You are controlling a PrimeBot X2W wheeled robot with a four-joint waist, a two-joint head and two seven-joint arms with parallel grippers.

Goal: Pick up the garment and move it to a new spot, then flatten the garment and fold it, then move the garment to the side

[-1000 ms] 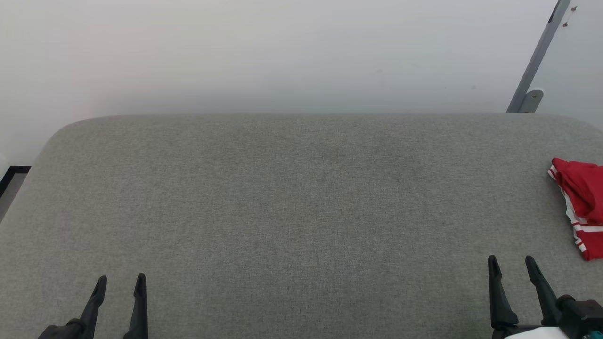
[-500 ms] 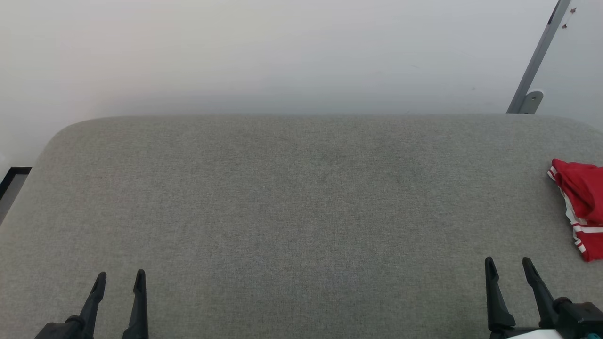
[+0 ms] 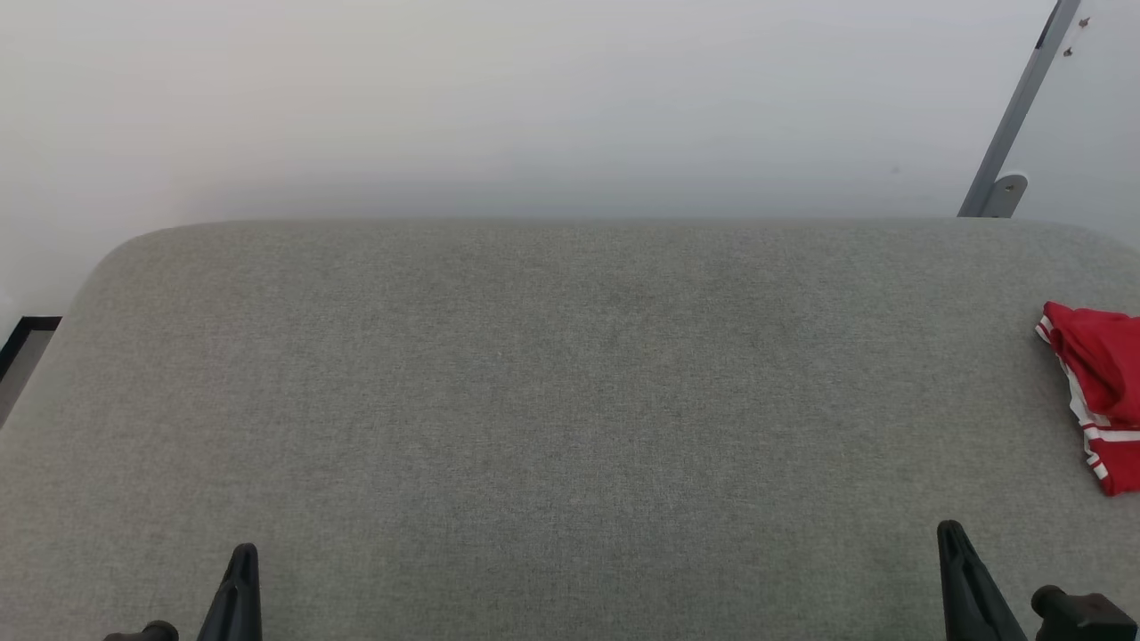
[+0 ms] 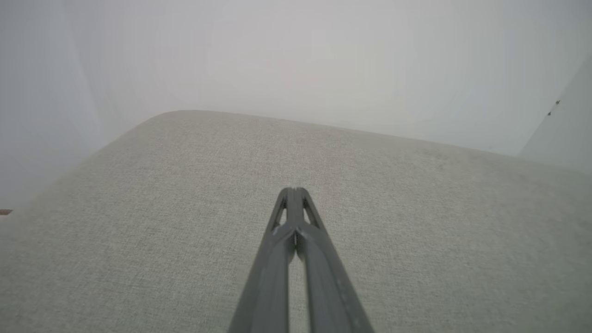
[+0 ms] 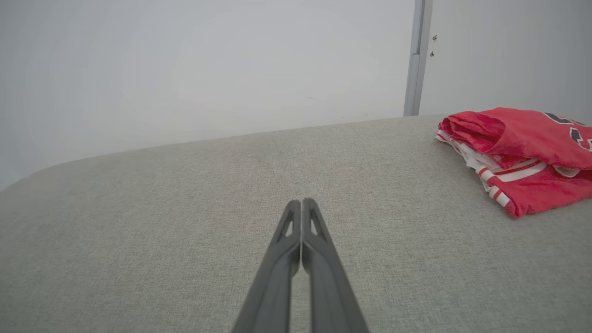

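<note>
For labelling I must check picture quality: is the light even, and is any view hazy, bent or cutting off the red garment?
Head view: soft even light, no glare; the garment is cut by the right edge. Left wrist view: milky haze, the grey surface looks bowed. Right wrist view: clearer, garment cut at the right edge.

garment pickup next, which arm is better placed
Right. The garment lies on the grey surface's right side, just ahead of the shut right fingers; the shut left fingers sit at the far left.
</note>
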